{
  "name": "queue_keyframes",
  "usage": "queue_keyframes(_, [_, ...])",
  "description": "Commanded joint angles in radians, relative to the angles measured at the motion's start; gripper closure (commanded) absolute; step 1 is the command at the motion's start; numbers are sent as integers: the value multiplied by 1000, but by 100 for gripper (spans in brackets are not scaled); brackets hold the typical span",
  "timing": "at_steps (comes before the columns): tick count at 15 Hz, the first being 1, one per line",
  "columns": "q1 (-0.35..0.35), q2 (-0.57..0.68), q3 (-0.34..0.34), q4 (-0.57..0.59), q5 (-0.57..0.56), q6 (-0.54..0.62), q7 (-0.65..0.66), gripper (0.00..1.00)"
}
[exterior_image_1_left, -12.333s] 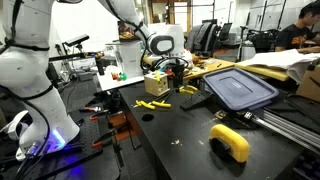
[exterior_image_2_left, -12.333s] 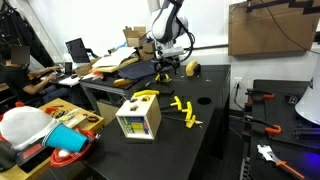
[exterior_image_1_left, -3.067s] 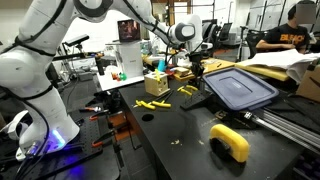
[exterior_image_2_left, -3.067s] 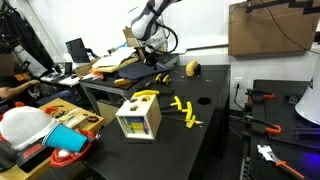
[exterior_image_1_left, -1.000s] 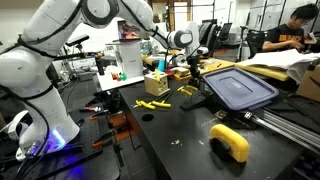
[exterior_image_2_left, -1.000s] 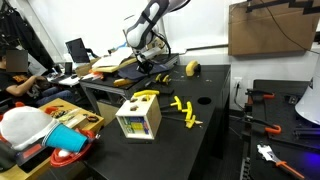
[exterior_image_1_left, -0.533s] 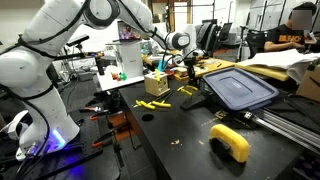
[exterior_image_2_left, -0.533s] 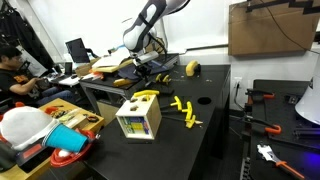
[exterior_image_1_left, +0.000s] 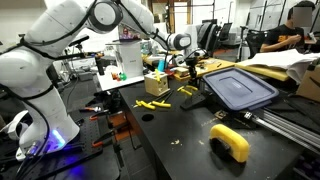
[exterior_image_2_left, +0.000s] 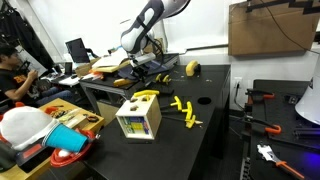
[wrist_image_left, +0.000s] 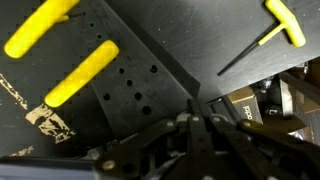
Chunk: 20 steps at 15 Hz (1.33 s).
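My gripper (exterior_image_1_left: 190, 66) hangs shut over the back of the black table (exterior_image_1_left: 180, 130), close to the near corner of a blue-grey bin lid (exterior_image_1_left: 240, 88). In an exterior view the gripper (exterior_image_2_left: 150, 63) sits past the yellow T-handle tools (exterior_image_2_left: 185, 110). In the wrist view the gripper (wrist_image_left: 195, 125) has its fingers pressed together with nothing visible between them. Two yellow handles (wrist_image_left: 82, 73) lie on a perforated black plate (wrist_image_left: 130, 95) ahead of it, and a yellow T-handle key (wrist_image_left: 285, 20) lies at the top right.
A small yellow-and-white box (exterior_image_1_left: 155, 84) (exterior_image_2_left: 138, 120) stands on the table. More yellow tools (exterior_image_1_left: 152, 104) lie beside it. A yellow curved object (exterior_image_1_left: 230, 141) rests near the front edge. A cardboard box (exterior_image_2_left: 265, 28) sits behind. Red pliers (exterior_image_2_left: 262, 98) lie on a side bench.
The gripper has moved sideways along the back of the table, toward the lid. Its jaws closed. Nothing on the table moved.
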Motion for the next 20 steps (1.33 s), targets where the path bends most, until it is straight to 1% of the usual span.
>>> queue_keyframes(1, [0,38,-3,71,12,-17,21,100])
queue_keyframes(4, [2,52,-10,93,7,-20,28,100])
queue_keyframes(5, [9,46,-21,83,-10,-25,28,100])
queue_keyframes(6, [1,37,-7,57,0,-4,3,99])
queue_keyframes(13, [1,39,-11,58,-2,-4,4,100])
queue_keyframes(14, [-1,57,-10,83,-2,-18,-2,100])
queue_keyframes(20, [16,106,-35,136,-15,22,55,100])
